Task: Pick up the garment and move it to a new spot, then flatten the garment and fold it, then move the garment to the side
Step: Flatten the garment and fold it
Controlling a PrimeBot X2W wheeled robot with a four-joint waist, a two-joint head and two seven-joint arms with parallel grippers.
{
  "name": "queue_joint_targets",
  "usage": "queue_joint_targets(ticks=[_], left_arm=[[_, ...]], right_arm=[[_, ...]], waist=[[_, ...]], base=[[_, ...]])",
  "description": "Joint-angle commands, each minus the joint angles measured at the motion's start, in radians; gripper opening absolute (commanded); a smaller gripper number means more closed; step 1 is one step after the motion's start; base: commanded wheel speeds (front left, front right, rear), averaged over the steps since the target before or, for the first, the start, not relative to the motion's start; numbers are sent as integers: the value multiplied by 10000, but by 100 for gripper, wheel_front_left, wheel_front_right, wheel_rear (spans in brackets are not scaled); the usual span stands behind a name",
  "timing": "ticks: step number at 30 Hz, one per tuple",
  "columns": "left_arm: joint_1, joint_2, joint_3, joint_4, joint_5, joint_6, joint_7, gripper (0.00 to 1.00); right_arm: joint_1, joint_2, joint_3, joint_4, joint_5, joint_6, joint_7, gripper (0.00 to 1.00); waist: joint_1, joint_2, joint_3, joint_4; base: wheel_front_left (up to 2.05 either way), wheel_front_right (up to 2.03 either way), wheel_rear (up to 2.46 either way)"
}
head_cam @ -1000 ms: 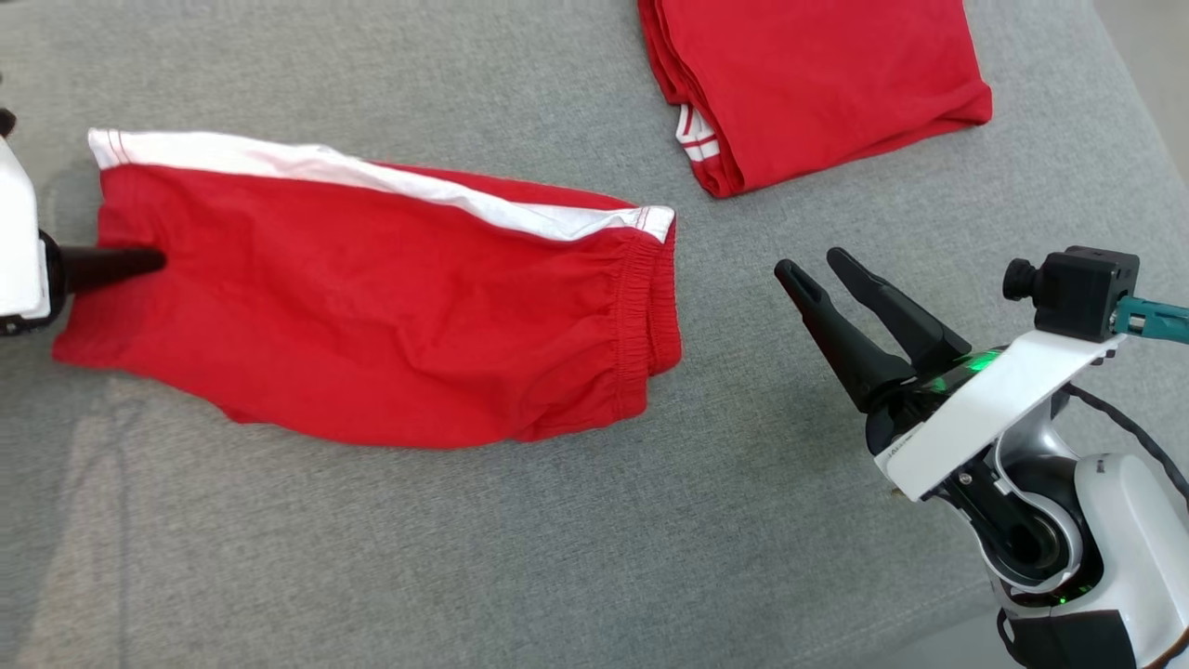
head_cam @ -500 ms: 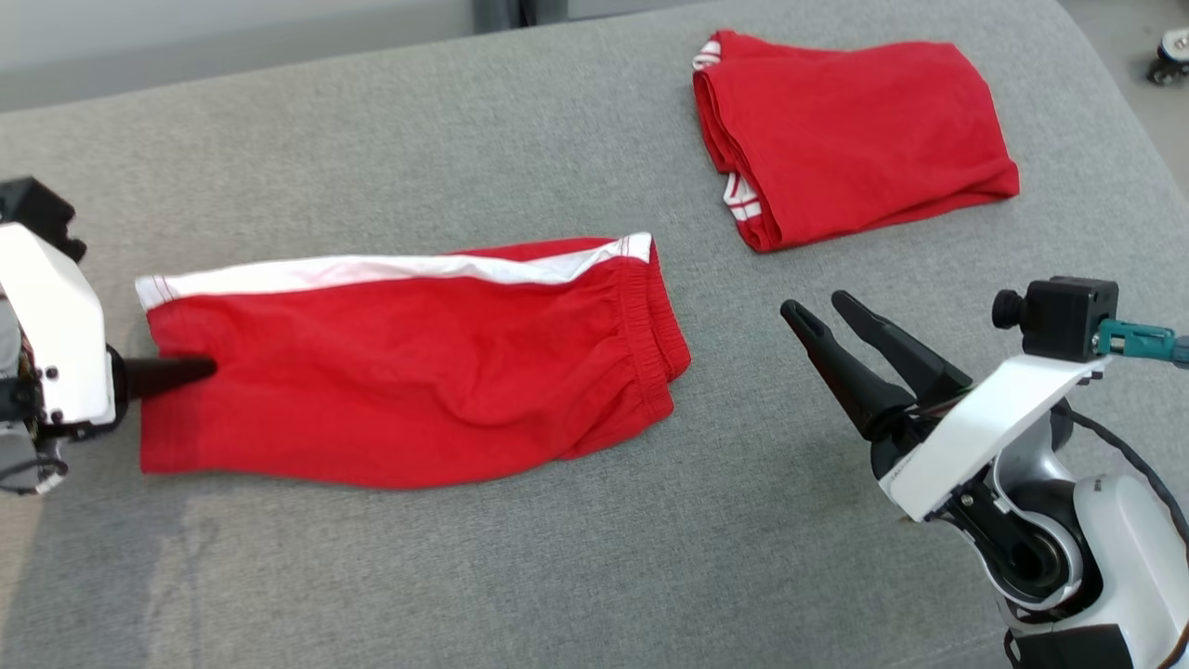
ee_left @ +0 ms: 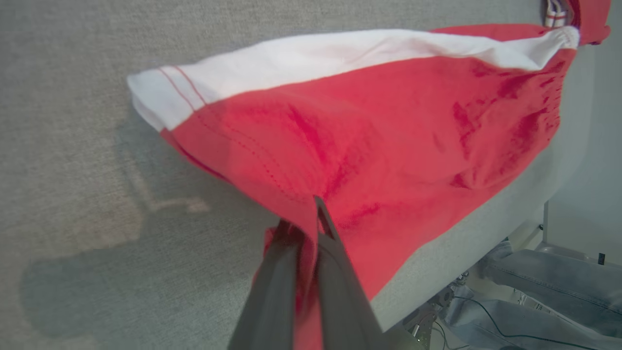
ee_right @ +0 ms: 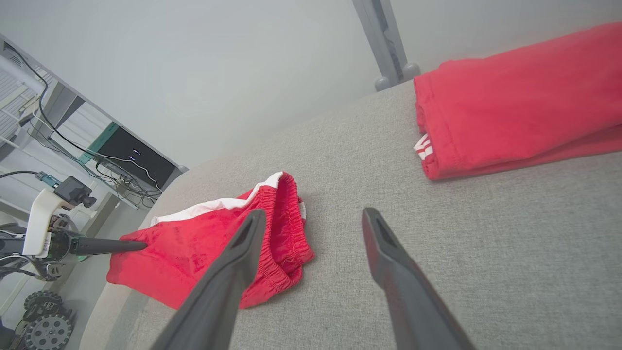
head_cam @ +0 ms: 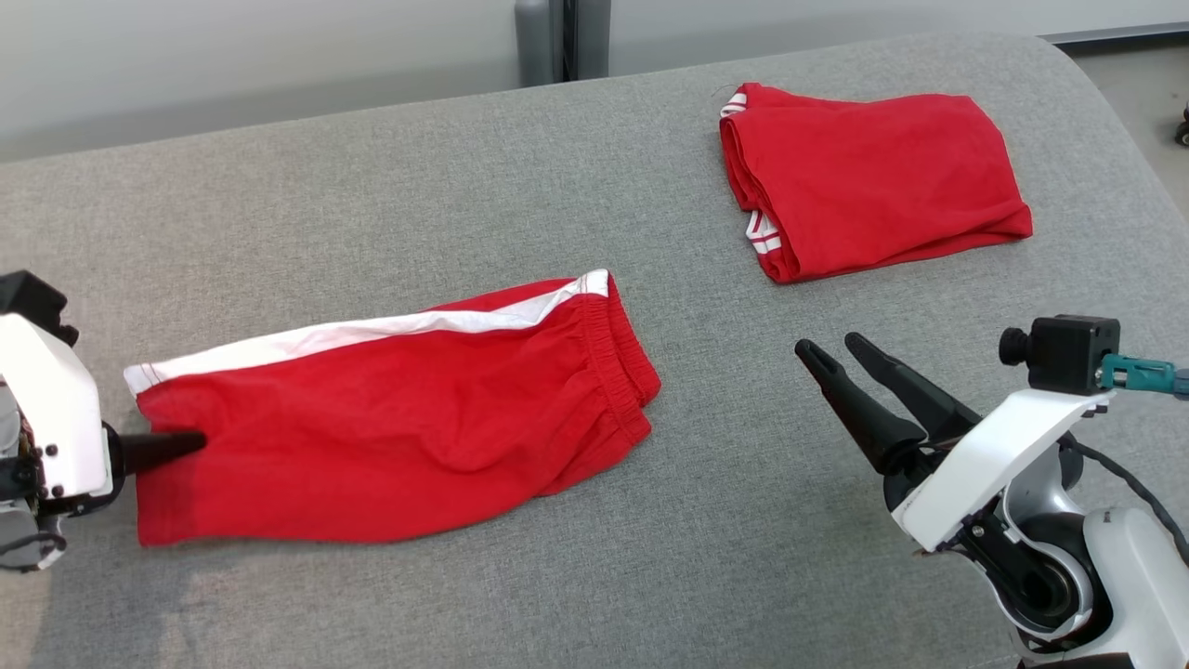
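Observation:
The garment (head_cam: 390, 427) is a pair of red shorts with a white side stripe, lying folded lengthwise on the grey padded table (head_cam: 464, 195), waistband to the right. My left gripper (head_cam: 190, 442) is shut on its left leg hem, fingers pointing right; up close the hem (ee_left: 301, 209) rises pinched between the two fingers (ee_left: 335, 272), and the same grip shows far left (ee_right: 138, 245) from the other wrist. My right gripper (head_cam: 827, 351) stands open over bare table right of the waistband (ee_right: 286, 228), holding nothing (ee_right: 313, 216).
A second red garment (head_cam: 873, 177), folded, lies at the table's back right (ee_right: 515, 102). A grey post (head_cam: 548, 37) stands behind the far edge. Shelving, cables and a wheeled base (ee_right: 43, 325) sit beyond the table's left end.
The head camera has tilted up, so the whole picture has shifted down. The shorts' waistband end has slid left and the garment now lies more slanted. Both grippers keep their states.

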Motion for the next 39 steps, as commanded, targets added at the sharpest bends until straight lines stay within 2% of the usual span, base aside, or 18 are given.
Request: queue_joint_targets(ticks=[1, 2, 13, 17, 21, 26, 31, 32, 39], left_arm=[[170, -11, -23, 41, 88, 39, -69, 65], [182, -17, -36, 59, 137, 55, -104, 100], [-57, 21, -78, -31, 729, 31, -487, 100], [-365, 333, -254, -325, 1987, 75, -1332, 100], [-372, 462, 21, -969, 2697, 168, -2702, 100], [45, 589, 197, -1702, 3612, 1032, -4602, 100], [756, 834, 623, -2678, 3789, 1860, -6358, 100], [756, 834, 623, -2678, 3789, 1860, -6358, 100], [2053, 846, 1469, -3675, 3832, 3448, -9296, 100]], right_arm=[[89, -15, -16, 19, 36, 7, 40, 100], [73, -1, -12, 20, 36, 7, 64, 100], [187, -116, -125, 1, -90, 7, -51, 100], [268, -122, -184, 8, -197, 7, -165, 100], [341, -139, -177, 19, -248, 7, -241, 100], [453, -239, -259, -121, -413, 7, -354, 100], [448, -282, -504, -379, -635, 7, -937, 100], [448, -282, -504, -379, -635, 7, -937, 100], [633, -353, -757, -656, -1237, 7, -2053, 100]], waist=[[0, 0, -22, 17], [0, 0, -36, 23], [0, 0, -367, 353], [0, 0, -610, 540], [0, 0, -887, 790], [0, 0, -1136, 1103], [0, 0, -1277, 1451], [0, 0, -1277, 1451], [0, 0, -1341, 1786]], base=[[0, 0, 0], [0, 0, 0], [0, 0, 0], [0, 0, 0], [0, 0, 0], [0, 0, 0], [0, 0, 0], [0, 0, 0], [0, 0, 0]])
